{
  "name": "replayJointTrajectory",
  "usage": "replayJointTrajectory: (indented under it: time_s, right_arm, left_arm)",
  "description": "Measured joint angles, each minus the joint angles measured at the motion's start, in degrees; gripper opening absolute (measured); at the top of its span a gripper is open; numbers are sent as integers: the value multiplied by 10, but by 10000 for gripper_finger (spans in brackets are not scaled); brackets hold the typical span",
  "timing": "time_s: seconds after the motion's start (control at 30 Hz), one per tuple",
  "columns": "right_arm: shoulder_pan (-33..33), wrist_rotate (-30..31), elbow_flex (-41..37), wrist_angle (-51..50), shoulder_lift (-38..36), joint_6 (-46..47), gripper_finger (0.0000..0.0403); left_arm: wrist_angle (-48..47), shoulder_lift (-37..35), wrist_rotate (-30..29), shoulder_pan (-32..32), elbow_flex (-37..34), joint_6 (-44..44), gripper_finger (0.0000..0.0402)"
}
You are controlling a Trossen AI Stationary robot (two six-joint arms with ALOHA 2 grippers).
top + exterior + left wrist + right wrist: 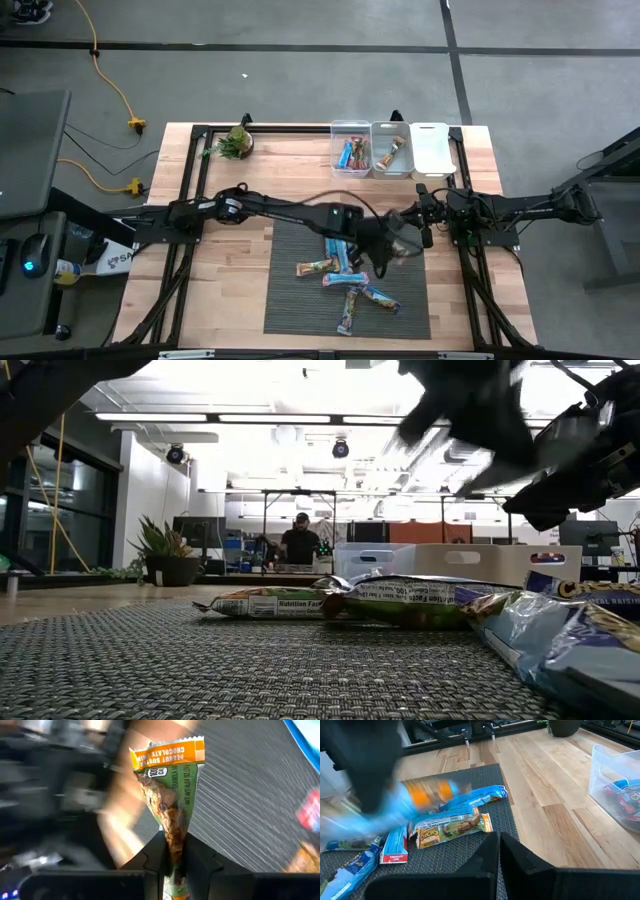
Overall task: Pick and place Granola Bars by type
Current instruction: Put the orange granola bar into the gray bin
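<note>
L gripper [175, 862] clamped on green/orange granola bar [172, 795], lifted over mat [290, 300] for binning by type. R gripper [499, 845] fingers together, empty, waiting near bins [392, 148]. Other bars [345, 280] on mat.

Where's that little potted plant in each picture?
High view: potted plant at the table's upper left corner.
Low view: left, behind the mat.
Left wrist view: not in it; left claw grips a granola bar.
Right wrist view: only its pot, past the mat's far end.
Shared landmark: the mat.
</note>
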Motion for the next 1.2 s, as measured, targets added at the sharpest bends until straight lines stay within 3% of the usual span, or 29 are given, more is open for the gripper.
replayJointTrajectory:
  time_s: [0.2,0.53,0.8,0.93,1.2]
  right_arm:
    - [0,0,0,1,0,0,0]
    - [0,0,0,1,6,0,0]
    - [0,0,0,1,5,0,0]
    - [0,0,0,1,5,0,0]
    - [0,0,0,1,5,0,0]
  left_arm:
    - [1,-57,50,31,-4,-140,50]
    - [126,-104,137,72,-2,-379,50]
    - [281,-107,108,97,-2,-459,50]
    - [321,-107,52,125,-2,-514,50]
    - [388,-106,46,209,-2,-604,50]
